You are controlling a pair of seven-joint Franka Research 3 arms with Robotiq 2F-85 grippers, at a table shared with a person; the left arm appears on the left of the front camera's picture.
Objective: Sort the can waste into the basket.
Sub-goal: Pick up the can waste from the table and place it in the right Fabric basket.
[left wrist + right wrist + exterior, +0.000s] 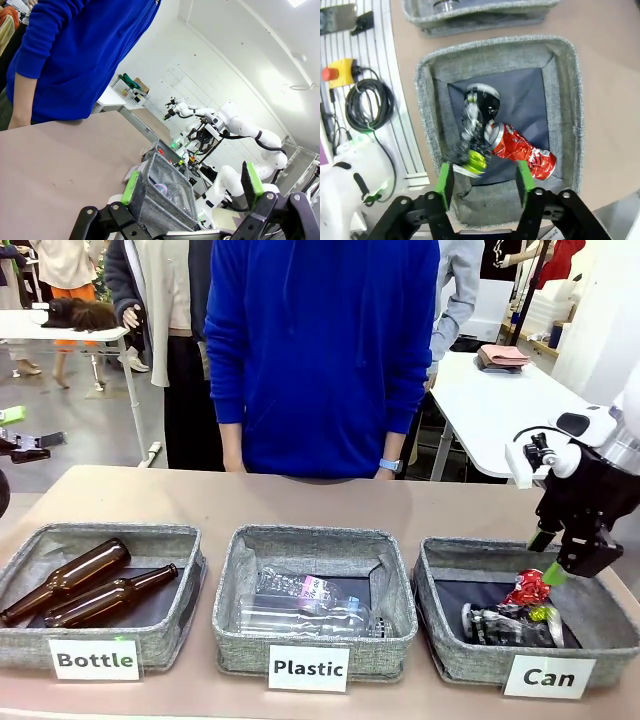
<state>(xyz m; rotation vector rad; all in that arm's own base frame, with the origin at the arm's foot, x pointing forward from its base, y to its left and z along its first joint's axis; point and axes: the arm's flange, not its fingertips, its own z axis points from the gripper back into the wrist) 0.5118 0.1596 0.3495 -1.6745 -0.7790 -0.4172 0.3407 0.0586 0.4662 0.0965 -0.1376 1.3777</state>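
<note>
Three labelled baskets; both cans in the one marked "Can".

Nearest row, three white labels: "Bottle" (96,660), "Plastic" (309,669), "Can" (549,677). The Can basket (428,625) holds two cans on its dark lining: one red can (527,588) and one black can (500,626), touching each other. The right gripper (547,558) hangs over that basket's far right part, fingers apart, nothing between them. The Plastic basket (232,625) holds two clear bottles (305,605); print on them unreadable. The Bottle basket (190,580) holds two brown bottles (85,585). The left gripper (192,187) stands open, empty. Beyond the table (300,502) stands one person (320,350) in blue.
</note>
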